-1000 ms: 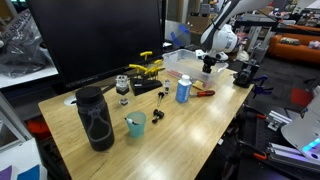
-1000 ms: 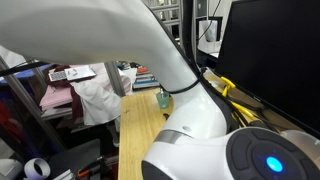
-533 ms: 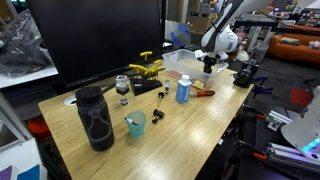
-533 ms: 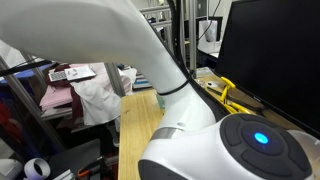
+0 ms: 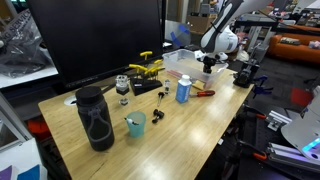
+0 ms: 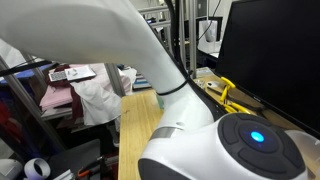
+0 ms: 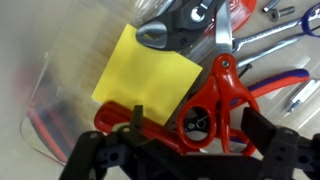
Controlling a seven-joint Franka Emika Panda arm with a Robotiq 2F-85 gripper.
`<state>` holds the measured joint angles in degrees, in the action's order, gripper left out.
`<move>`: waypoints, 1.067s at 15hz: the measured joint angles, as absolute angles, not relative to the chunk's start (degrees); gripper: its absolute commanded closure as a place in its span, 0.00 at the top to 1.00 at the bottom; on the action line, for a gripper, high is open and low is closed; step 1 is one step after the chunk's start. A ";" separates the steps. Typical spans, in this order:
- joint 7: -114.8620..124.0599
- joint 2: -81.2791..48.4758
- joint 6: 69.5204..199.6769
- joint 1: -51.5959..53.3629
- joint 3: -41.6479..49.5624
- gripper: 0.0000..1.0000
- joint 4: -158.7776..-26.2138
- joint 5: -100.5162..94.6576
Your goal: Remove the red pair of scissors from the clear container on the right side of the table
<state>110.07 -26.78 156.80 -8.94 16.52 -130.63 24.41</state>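
Note:
In the wrist view the red pair of scissors (image 7: 215, 103) lies in the clear container (image 7: 42, 95), partly on a yellow note pad (image 7: 145, 72), blades pointing up. My gripper (image 7: 198, 122) is open, with one finger on each side of the red loop handles, low over them. In an exterior view the gripper (image 5: 208, 67) reaches down into the clear container (image 5: 178, 61) at the far end of the table (image 5: 190, 125). The scissors are hidden there.
Grey-headed pliers (image 7: 165, 35) and blue-handled tools (image 7: 285, 82) share the bin. On the table: a slim reddish-orange tool (image 5: 205, 93), a blue-labelled bottle (image 5: 183, 89), a teal cup (image 5: 135, 124), a black bottle (image 5: 95, 118), yellow T-handle hex keys (image 5: 148, 66). The arm (image 6: 200, 140) fills an exterior view.
The arm shifted slightly between one second and half a second ago, then stayed still. Objects on the table have not moved.

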 measured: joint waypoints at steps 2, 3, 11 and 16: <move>110.36 -26.79 156.73 -9.08 16.52 1.00 -130.61 24.41; 110.47 -26.81 156.68 -9.15 16.52 1.00 -130.60 24.41; 110.04 -27.82 155.80 -11.83 14.30 1.00 -129.29 26.24; 106.63 -28.78 153.44 -15.63 11.98 0.59 -127.77 30.57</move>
